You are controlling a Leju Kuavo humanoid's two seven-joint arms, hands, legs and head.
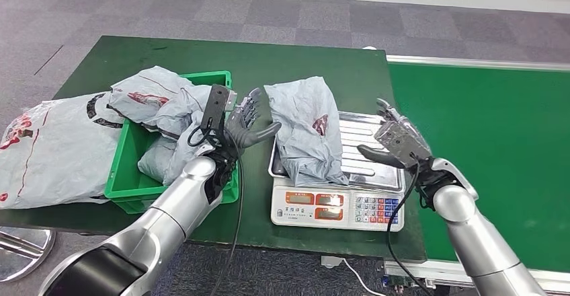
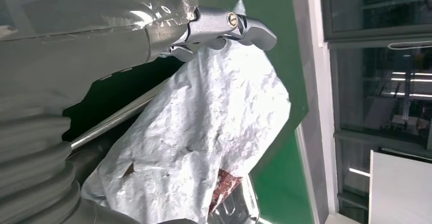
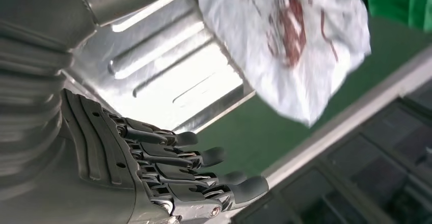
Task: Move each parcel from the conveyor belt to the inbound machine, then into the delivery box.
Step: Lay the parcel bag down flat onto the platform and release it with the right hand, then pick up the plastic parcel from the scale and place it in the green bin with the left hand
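Green tabletop (image 1: 296, 60) carries our scale (image 1: 339, 205), whose steel pan bears the grey parcel (image 1: 306, 131), long axis running away from us, red print unreadable. It lies between our fingers: left hand (image 1: 245, 124) and right hand (image 1: 396, 138) spread wide, holding nothing. Beyond the left fingers, a green crate (image 1: 128, 175) holds more bags.
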